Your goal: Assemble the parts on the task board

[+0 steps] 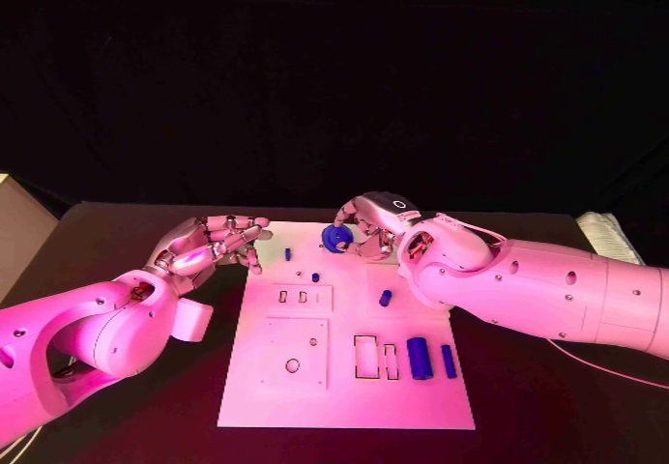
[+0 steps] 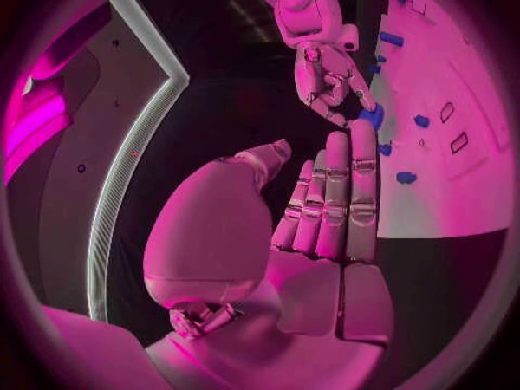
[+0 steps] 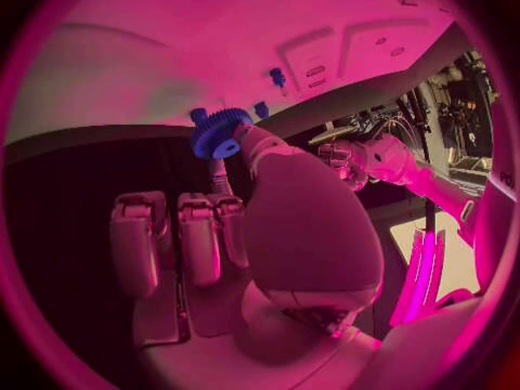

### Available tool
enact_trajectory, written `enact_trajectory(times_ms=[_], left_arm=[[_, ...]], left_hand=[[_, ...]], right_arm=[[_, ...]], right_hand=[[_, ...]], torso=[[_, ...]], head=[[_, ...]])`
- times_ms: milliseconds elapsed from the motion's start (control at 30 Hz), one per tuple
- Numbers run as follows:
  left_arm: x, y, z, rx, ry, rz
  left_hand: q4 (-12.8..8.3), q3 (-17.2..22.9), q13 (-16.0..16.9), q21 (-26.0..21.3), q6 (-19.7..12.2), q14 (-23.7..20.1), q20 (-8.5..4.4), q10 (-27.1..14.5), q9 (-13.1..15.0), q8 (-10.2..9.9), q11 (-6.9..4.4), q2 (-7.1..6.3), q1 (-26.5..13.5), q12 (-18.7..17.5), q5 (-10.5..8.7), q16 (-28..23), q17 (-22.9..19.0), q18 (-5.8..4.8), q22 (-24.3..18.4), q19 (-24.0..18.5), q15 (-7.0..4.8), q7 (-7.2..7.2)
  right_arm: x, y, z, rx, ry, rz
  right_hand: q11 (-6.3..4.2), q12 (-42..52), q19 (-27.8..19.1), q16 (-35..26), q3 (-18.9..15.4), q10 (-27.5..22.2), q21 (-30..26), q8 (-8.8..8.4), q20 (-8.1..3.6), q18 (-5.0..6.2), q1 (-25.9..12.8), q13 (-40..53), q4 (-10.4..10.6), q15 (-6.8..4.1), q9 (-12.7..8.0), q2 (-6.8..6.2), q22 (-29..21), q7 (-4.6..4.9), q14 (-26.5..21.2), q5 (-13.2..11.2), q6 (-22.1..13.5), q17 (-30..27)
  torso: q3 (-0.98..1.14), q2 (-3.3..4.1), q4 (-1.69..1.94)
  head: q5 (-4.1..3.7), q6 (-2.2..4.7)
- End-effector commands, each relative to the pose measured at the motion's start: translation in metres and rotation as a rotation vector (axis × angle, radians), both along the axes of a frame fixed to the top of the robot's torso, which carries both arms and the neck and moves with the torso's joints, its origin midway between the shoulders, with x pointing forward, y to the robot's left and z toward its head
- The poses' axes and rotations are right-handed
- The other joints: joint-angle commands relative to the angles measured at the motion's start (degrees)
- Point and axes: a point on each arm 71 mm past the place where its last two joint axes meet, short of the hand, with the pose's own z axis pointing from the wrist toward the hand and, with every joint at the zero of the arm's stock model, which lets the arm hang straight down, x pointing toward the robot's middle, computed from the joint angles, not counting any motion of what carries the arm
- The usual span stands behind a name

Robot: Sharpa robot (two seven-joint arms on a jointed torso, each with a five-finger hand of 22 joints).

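Note:
The white task board [image 1: 349, 387] lies in the middle of the table. My right hand [image 1: 374, 220] hovers over the board's far edge and pinches a blue gear [image 1: 336, 237] between thumb and finger; the right wrist view shows the gear [image 3: 220, 133] at the fingertips, above the board [image 3: 163, 52]. My left hand [image 1: 209, 246] is by the board's far left corner, holding nothing, its fingers [image 2: 336, 199] stretched out. Small blue pegs [image 1: 287, 254] [image 1: 315, 277] and a blue piece [image 1: 385, 298] stand on the board. A blue cylinder [image 1: 419, 358] and a blue bar [image 1: 448, 361] lie near its right edge.
The board has rectangular slots [image 1: 366, 356] and a raised plate with a round hole [image 1: 292, 365]. A beige box [image 1: 17, 232] stands at the table's far left. A pale bundle [image 1: 609, 237] lies at the far right.

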Motion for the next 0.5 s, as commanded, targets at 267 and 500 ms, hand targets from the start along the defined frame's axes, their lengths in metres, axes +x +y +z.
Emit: enact_trajectory(times_ms=[267,500], left_arm=[[0.0,-0.006,0.001,-0.006,-0.007,-0.032],[-0.001,-0.007,0.001,-0.005,-0.008,-0.034]], left_hand=[[-0.1,0.4,0.0,0.4,-0.6,-0.5,0.04,-0.5,0.1,0.1,0.02,0.4,0.2,-0.1,0.17,0.4,0.1,0.76,0.1,-0.5,-0.02,0.42],[-0.2,0.5,0.0,0.6,-0.7,-0.5,0.05,-0.6,0.0,0.1,0.08,0.37,0.3,-0.1,0.15,0.4,0.0,0.75,0.2,-0.6,0.0,0.5]], right_arm=[[0.007,0.024,-0.003,-0.052,-0.049,0.003],[0.013,0.031,-0.008,-0.083,-0.052,-0.001]], right_hand=[[-0.34,0.2,4.7,0.2,0.5,6.0,0.2,1.49,-0.35,-0.47,-0.4,15.1,-0.1,-0.39,0.7,-0.2,12.2,-1.63,5.8,0.0,2.7,14.6],[-0.31,0.2,4.7,0.3,0.6,6.0,0.3,1.41,-0.35,-0.49,-0.5,15.1,-0.1,-0.38,0.7,-0.31,12.3,-1.59,5.9,0.0,2.5,14.7]], torso=[[0.03,0.04,0.11],[-0.04,0.1,0.27]], head=[[0.19,-0.22],[0.29,-0.26]])
